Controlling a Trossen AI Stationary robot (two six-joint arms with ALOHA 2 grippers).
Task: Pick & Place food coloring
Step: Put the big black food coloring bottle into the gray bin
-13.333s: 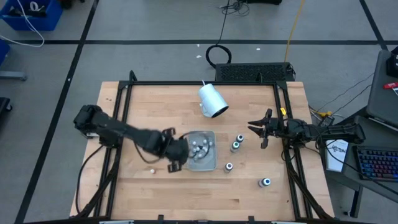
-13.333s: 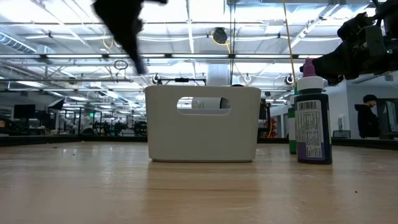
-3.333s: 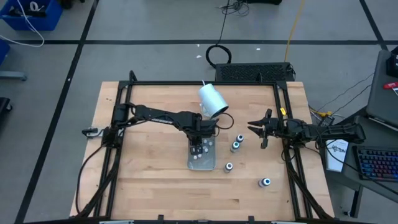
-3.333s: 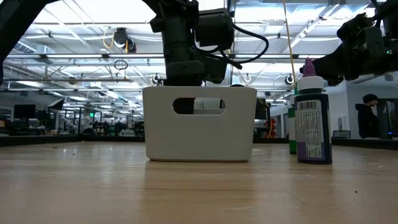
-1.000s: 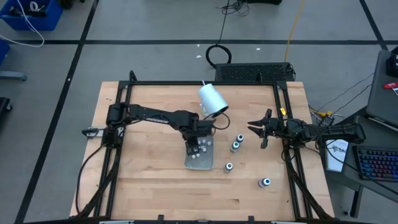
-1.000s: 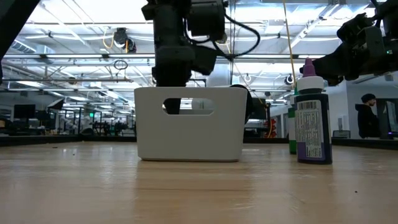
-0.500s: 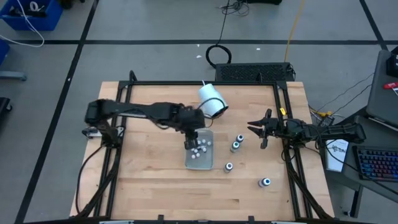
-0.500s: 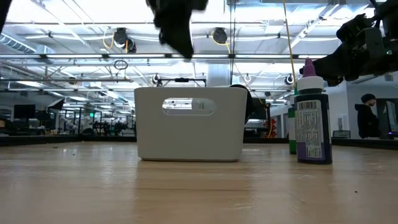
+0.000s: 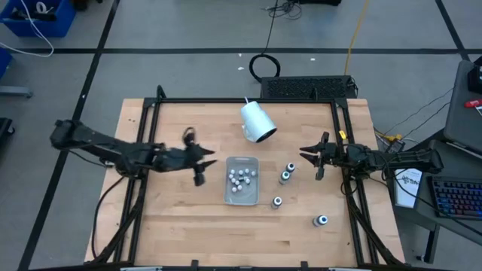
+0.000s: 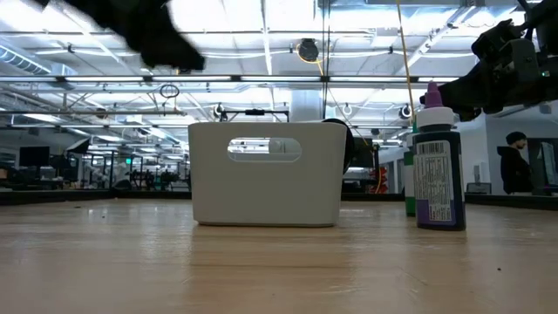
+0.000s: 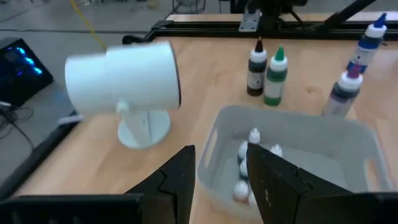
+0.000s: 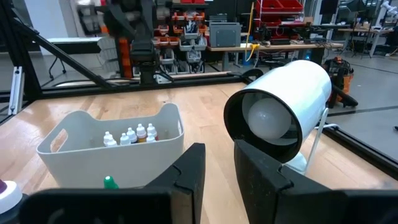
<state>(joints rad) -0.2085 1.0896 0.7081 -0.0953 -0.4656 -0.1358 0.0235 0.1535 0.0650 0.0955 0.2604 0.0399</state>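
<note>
Pale wood desk (image 9: 188, 226), planked, matt, framed by black rails. Nearest the front edge, toward the right: 1 dark capped bottle (image 9: 321, 220), upright, alone. Farther in and left of it, a second dark bottle (image 9: 277, 202), upright, just beside the tray's near right corner. Beyond that, a pair of dark bottles (image 9: 287, 172), close together, right of the tray; all 4 slim, with pale pointed caps, out on the bare wood.

At mid-desk, an opaque pale grey plastic tray (image 9: 242, 200), rectangular with rounded corners and a slot handle in each end wall. Inside it, a cluster of small whitish bottles (image 9: 239, 178), about 10, standing bunched toward the far half.

Level with the tray, on its left: left end effector (image 9: 202, 167), clear of the tray, above the wood, dark fingers parted a moderate way, nothing between them. Level on the right, well apart from the bottles: right end effector (image 9: 316, 159), by the right rail, fingers drawn together, gripping nothing.

Farthest back, beyond the tray: a smooth white cylinder (image 9: 257, 122), lying tilted on a small white foot, hollow open end dark with a rounded pale form inside.
</note>
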